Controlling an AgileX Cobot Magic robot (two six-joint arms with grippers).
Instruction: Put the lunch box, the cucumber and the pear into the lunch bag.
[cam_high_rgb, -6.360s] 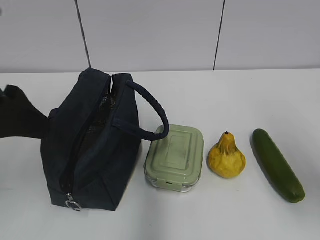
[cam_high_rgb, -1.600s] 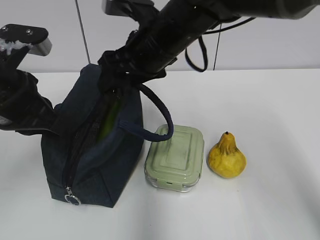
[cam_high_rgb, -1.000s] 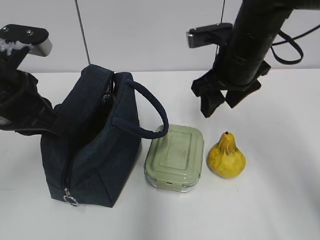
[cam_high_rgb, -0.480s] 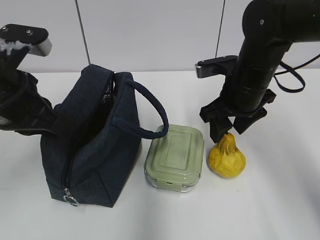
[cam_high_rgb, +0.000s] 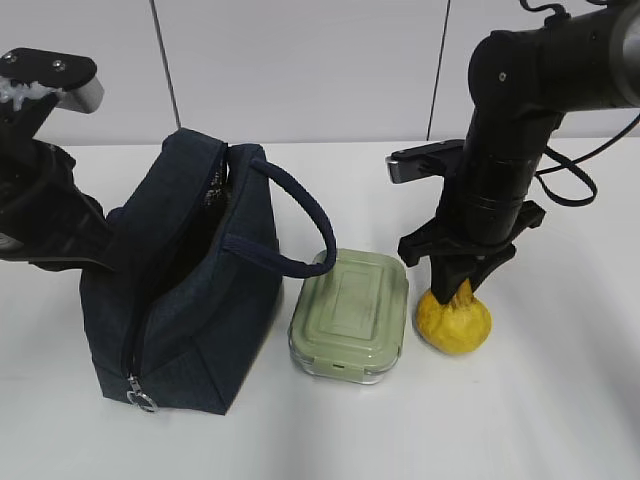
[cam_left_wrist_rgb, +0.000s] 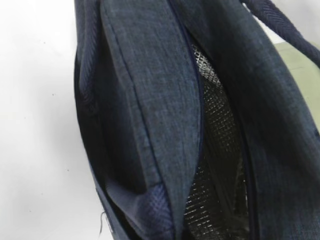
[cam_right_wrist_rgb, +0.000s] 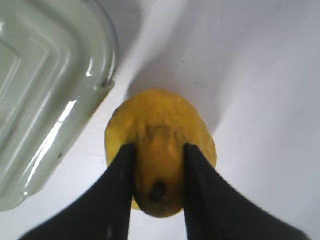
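The dark navy lunch bag (cam_high_rgb: 190, 290) stands at the left with its top zipper open; its mesh lining shows in the left wrist view (cam_left_wrist_rgb: 215, 125). My left gripper (cam_high_rgb: 103, 238) holds the bag's left wall, its fingers hidden by fabric. The cucumber is out of view. The lunch box (cam_high_rgb: 350, 315) with its sage-green lid lies right of the bag. The yellow pear (cam_high_rgb: 455, 322) stands on the table right of the box. My right gripper (cam_high_rgb: 458, 285) is down over it, and its black fingers (cam_right_wrist_rgb: 120, 195) press both sides of the pear's (cam_right_wrist_rgb: 160, 120) neck.
The bag's loop handle (cam_high_rgb: 300, 215) arches over the lunch box's left edge. The lunch box's corner (cam_right_wrist_rgb: 40, 90) lies close to the left of the pear. A white wall rises behind the white table (cam_high_rgb: 560, 400).
My right arm swung from the bag to the right and came down; its fingers now sit around the pear's neck. The cucumber, seen in the bag's mouth before, no longer shows. The left arm has come down a little, and its gripper has closed.
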